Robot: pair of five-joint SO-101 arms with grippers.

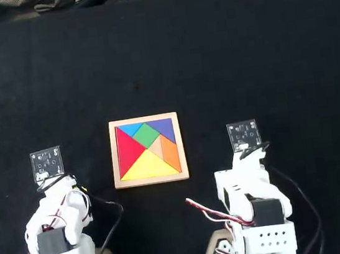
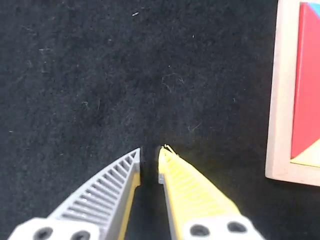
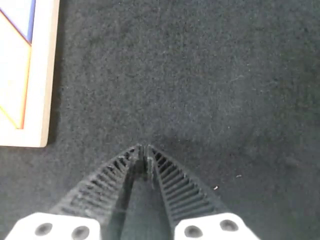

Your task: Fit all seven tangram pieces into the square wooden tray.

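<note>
Seven tangram pieces (image 1: 129, 152), one wooden tray (image 1: 152, 180)

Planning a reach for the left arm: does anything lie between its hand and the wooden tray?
Nothing visible does. Only bare black cloth lies between the left hand and the wooden tray.

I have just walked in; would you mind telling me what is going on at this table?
Nothing is being handled at the moment. The square wooden tray lies on the black table between the two arms, and the coloured tangram pieces fill it flat with no gap showing. The left pincer and the right pincer sit one on each side of the tray, the left slightly open, the right shut, and both holding nothing.
</note>
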